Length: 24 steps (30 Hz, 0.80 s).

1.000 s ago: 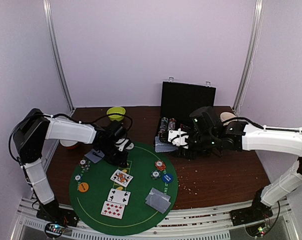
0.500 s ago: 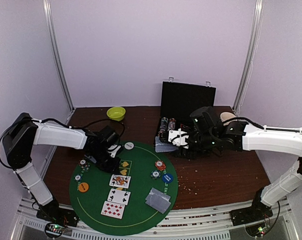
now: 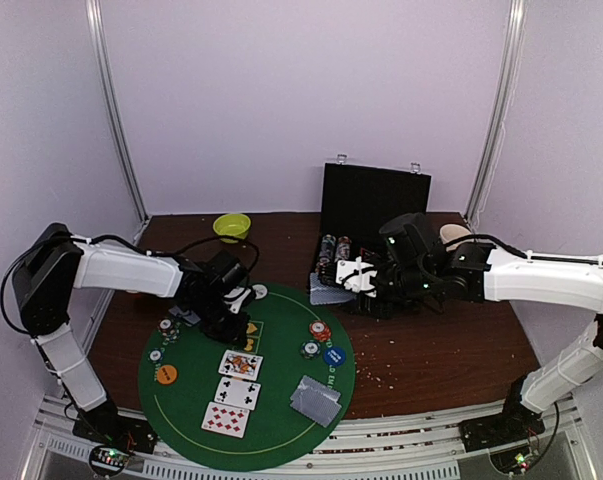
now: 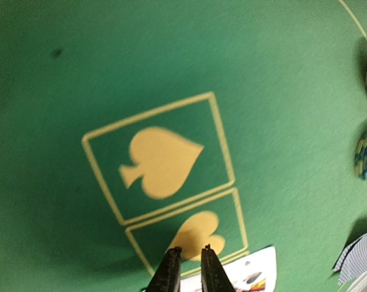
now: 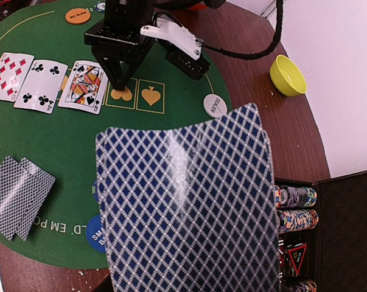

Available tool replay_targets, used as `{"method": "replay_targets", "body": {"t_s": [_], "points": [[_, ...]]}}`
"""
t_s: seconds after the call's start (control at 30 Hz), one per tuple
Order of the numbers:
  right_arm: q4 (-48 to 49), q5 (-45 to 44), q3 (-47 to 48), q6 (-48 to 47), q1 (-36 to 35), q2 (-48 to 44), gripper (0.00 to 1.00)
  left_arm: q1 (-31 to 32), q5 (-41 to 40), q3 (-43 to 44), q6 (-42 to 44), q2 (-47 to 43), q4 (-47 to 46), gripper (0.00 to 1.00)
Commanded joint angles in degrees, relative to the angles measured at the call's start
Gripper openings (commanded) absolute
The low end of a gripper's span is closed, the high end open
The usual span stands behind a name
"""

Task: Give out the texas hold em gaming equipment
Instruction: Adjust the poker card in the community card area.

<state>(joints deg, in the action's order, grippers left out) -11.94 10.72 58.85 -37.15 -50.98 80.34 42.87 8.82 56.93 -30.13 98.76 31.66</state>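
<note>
A round green mat carries the texas hold em gaming equipment. Three face-up playing cards lie in a row, also seen in the right wrist view. My left gripper hovers low over the yellow heart mark, its tips a narrow gap apart with nothing between them; the top face-up card lies just beside it. My right gripper is shut on a fan of blue-diamond-backed playing cards, which hides its fingers. Poker chips and a blue button sit at the mat's right.
Two face-down cards lie near the mat's front. An orange button and chips sit at the mat's left, a white dealer button at its far edge. A lime-green bowl stands behind. An open black case holds chip rows.
My left gripper dipped toward the left and came back over the suit marks. The top face-up card now lies straighter in the row. The right arm has held still.
</note>
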Motion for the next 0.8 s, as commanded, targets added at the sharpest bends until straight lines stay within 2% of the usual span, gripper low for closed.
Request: {"method": "replay_targets", "body": {"t_s": [0.0,0.5,0.77], "points": [[0.0,-0.5,0.2,0.2,0.3,-1.6,0.48,1.6,0.2,4.1,1.5,3.1,-2.2,0.15],[-0.3,-0.4,0.5,0.0,0.3,-1.5,0.48,6.0,5.0,1.5,0.1,3.7,-2.2,0.12],[-0.5,-0.4,0.8,-0.1,0.2,-1.3,0.48,6.0,1.7,4.4,1.1,3.3,0.0,0.12]]}}
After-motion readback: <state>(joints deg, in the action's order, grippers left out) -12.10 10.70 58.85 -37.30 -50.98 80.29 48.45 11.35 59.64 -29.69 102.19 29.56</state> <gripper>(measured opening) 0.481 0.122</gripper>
